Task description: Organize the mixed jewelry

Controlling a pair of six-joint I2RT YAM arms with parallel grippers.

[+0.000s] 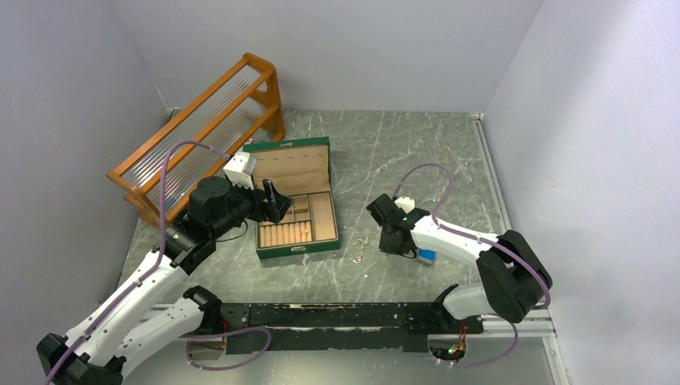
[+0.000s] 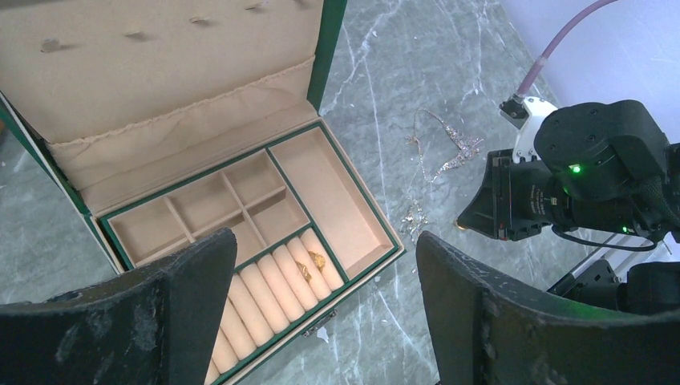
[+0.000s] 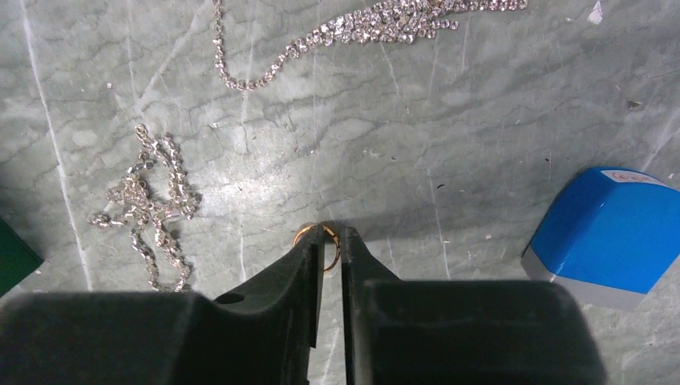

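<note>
The gold ring [image 3: 305, 233] is largely hidden by the black fingers of the right hand [image 3: 329, 241]; only a thin arc is seen at the tips. Whether it is lifted off the tabletop [image 3: 481, 120] cannot be told. The long chain [image 3: 361, 24] is cut off by the upper edge of the right wrist view. In the top view the loose pieces are seen only as a faint glint. Part of the left side of the green box [image 2: 317, 72] is covered by a finger of the left hand [image 2: 325, 245].

The right hand is held low, pointed down at the tabletop, its fingers drawn narrow onto the ring. The left hand is held above the front of the box, its fingers spread wide and holding nothing.

The long chain and a bunched chain [image 3: 152, 200] are made of sparkling stones and lie on veined grey-green marble. Two gold pieces [image 2: 313, 263] are lodged among the padded beige rolls of the box. A blue block [image 3: 613, 228] with rounded corners lies near the right hand.
</note>
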